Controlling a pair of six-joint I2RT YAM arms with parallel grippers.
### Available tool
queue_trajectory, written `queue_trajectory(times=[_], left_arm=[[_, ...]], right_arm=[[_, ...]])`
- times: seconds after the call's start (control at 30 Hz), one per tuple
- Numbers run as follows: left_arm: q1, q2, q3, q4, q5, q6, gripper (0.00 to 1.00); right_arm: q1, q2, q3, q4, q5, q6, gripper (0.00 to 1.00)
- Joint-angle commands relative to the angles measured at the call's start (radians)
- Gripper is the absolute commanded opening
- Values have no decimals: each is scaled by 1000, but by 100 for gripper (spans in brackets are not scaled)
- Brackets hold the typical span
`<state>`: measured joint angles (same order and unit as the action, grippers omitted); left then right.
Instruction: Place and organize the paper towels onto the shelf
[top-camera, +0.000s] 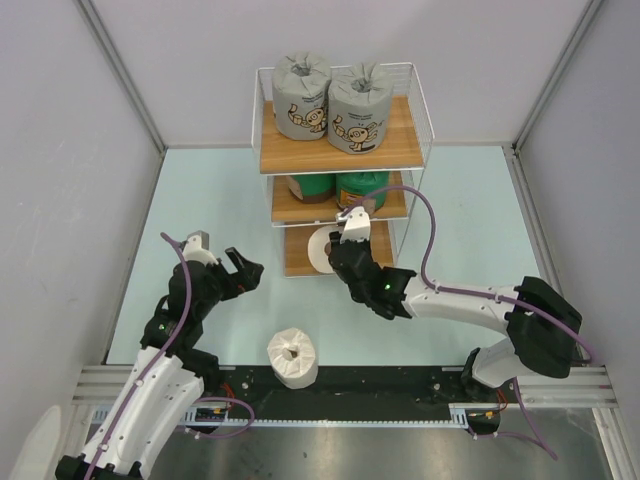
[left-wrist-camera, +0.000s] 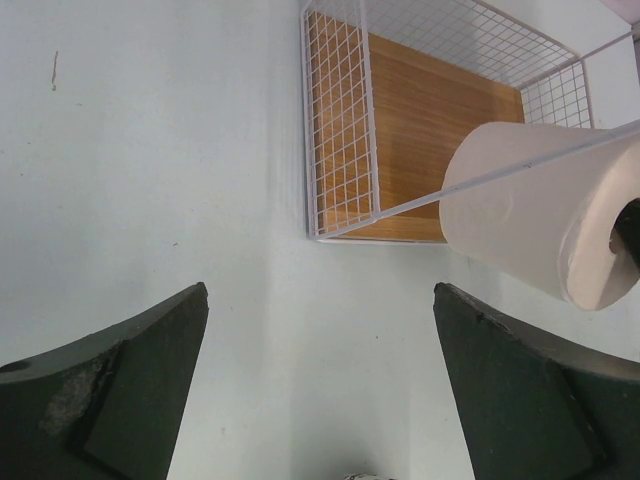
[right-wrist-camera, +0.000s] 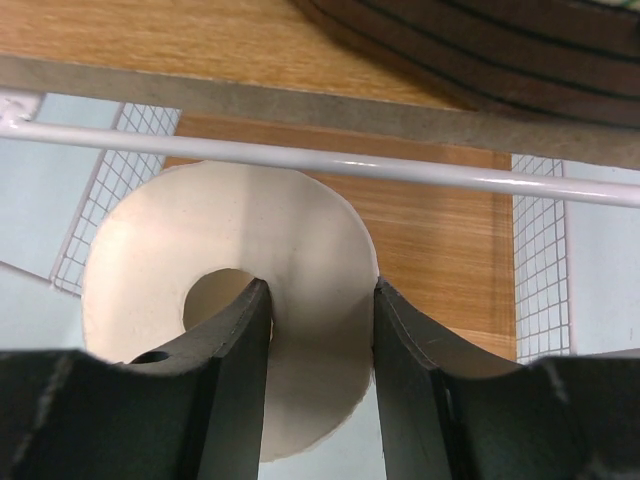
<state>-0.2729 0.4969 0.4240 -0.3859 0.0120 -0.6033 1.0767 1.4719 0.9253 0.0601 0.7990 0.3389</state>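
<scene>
The shelf (top-camera: 400, 140) stands upper centre on the counter (top-camera: 200, 200). Top rolls (top-camera: 302, 97) sit side by side on its highest board, middle rolls (top-camera: 362, 187) on the next. A fifth roll (top-camera: 322, 248) is at the lowest board's front left, perhaps touching it, with the right fingers (right-wrist-camera: 235, 390) astride its wall. The last roll (top-camera: 293, 357) stands lower centre, before the shelf.

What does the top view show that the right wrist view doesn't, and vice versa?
Top only: two grey rolls on the top board, a spare white roll on the table, the left gripper open and empty. Right wrist only: one finger inside the hole of the held white roll, the other outside. Both: the right gripper holding that roll at the bottom tier of the shelf.
</scene>
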Motion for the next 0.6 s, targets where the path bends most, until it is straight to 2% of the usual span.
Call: queue_trajectory(times=[0.0, 0.3, 0.57], left_arm=[[-6, -1, -2, 21, 11, -16, 100], [-6, 0, -4, 21, 16, -16, 100], [-6, 5, -5, 25, 22, -16, 100]], right_arm=[[17, -4, -20, 220, 101, -49, 30], [15, 28, -98, 406, 92, -63, 29], [15, 63, -160, 601, 77, -118, 22]])
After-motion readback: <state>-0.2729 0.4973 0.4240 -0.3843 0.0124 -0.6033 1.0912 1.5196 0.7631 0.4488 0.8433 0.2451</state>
